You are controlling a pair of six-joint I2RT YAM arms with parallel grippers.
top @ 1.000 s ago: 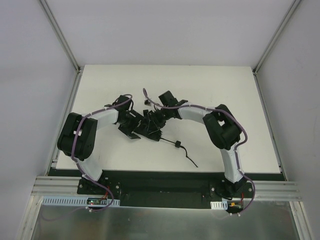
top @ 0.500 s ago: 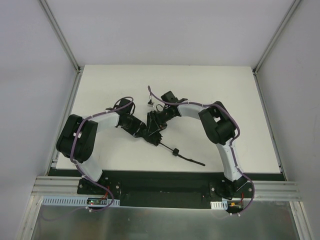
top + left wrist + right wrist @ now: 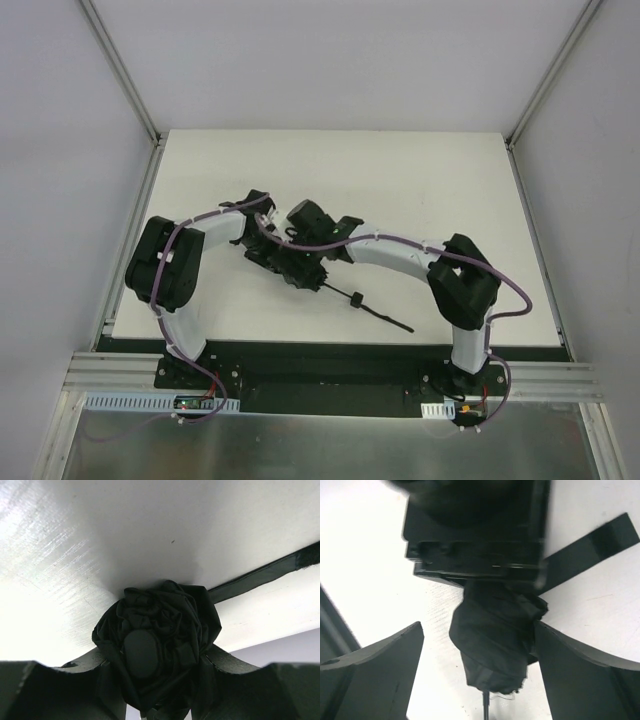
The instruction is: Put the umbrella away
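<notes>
While the white bench (image 3: 420,190) carries the scene, the left arm (image 3: 175,265) and right arm (image 3: 400,252) bend inward and meet over its middle. Between them is the black folding umbrella (image 3: 298,270), its canopy bunched and its thin shaft (image 3: 337,291) pointing toward the near right. The left hand (image 3: 155,672) is clamped on the canopy's cap end, with fabric pressed against both fingers. The right hand (image 3: 479,627) is spread wide astride the canopy, gripping nothing. The umbrella's flat strap (image 3: 592,547) lies on the bench. Its small handle (image 3: 355,300) trails a cord (image 3: 390,320).
</notes>
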